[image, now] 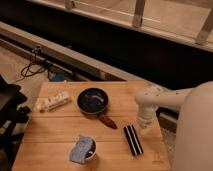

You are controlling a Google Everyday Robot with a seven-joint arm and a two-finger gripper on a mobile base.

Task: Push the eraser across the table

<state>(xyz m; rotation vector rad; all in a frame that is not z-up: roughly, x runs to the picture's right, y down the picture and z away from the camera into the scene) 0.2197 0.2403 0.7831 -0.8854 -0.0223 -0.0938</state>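
The eraser (pixel 133 139), a small black block with pale lengthwise stripes, lies on the light wooden table (pixel 55 131) near its front right corner. My white arm comes in from the right and bends down over the table's right side. The gripper (pixel 144 123) points down just above the tabletop, just behind and to the right of the eraser's far end. It does not touch the eraser.
A dark pan (pixel 93 100) with a reddish-brown handle (pixel 108 121) sits in the middle. A blue-grey sponge (pixel 80 149) rests at the front on a small white cup. A white-and-tan packet (pixel 52 102) lies at the left. A dark chair stands off the left edge.
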